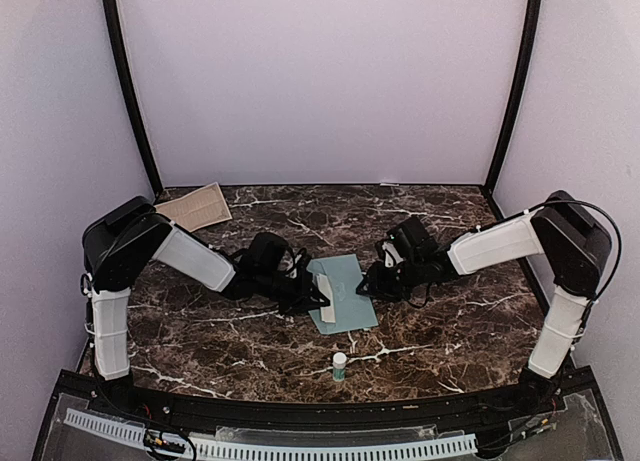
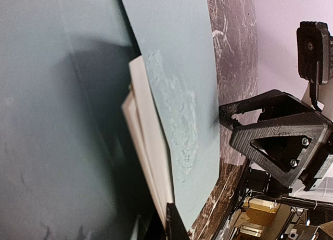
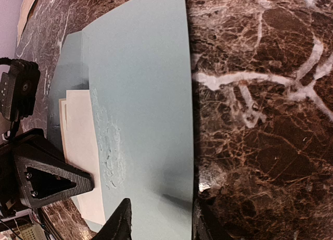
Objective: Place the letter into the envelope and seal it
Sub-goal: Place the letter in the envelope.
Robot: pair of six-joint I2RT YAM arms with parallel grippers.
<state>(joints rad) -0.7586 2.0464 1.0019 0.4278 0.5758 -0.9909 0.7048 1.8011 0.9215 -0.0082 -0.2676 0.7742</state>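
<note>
Envelope: flat on the marble table, between both grippers.
Letter: white, folded, at the envelope's left side.
Left gripper: jaws closed beside the letter; grip unclear.
Right gripper: jaws partly apart, astride the envelope's right edge.

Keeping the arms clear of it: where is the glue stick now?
In the top view the glue stick stands upright near the table's near edge, about centre, just on the near side of the envelope and apart from it.
</note>
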